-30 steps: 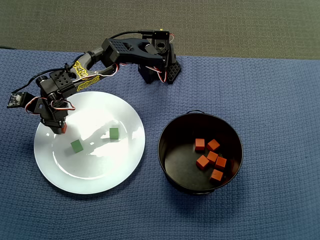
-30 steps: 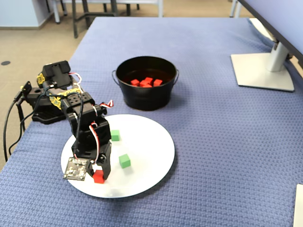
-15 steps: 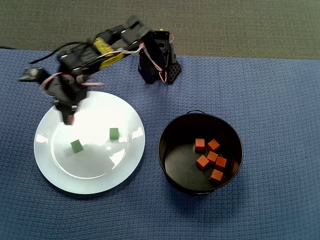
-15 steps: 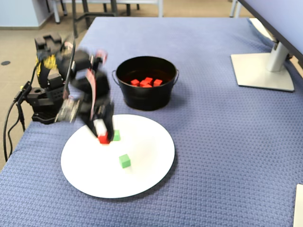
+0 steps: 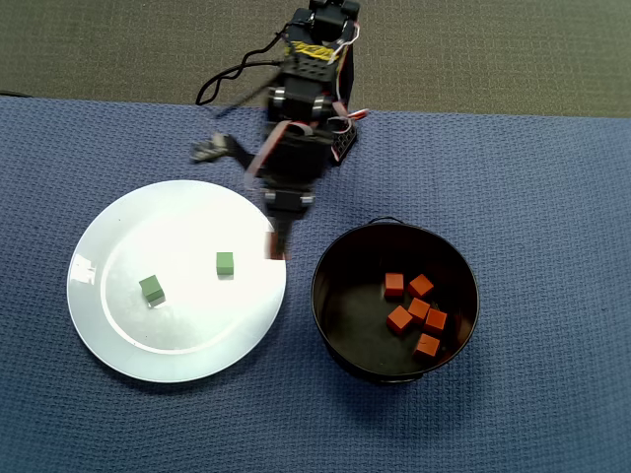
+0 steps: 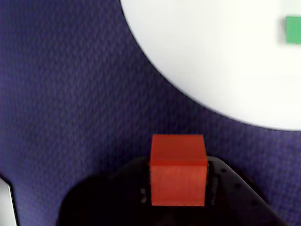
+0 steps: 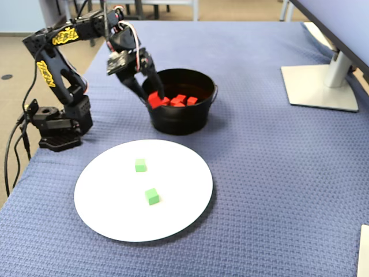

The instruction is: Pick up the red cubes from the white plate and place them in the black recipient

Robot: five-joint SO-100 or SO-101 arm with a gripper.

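- Pincer [image 6: 178, 188] is clamping one red cube [image 6: 178, 169], hanging over the blue tabletop [image 5: 552, 197] between white plate [image 5: 108, 335] and black recipient [image 5: 340, 340].
- Six red cubes [image 5: 414, 313] are sitting in the recipient, toward 3 o'clock.
- Two green cubes [image 5: 225, 263] are sitting on the plate.
- Yellow arm lettering [image 7: 63, 37] unreadable.

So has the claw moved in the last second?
Yes. In the overhead view the gripper, holding a red cube, swung from the plate's left edge rightward toward the pot.
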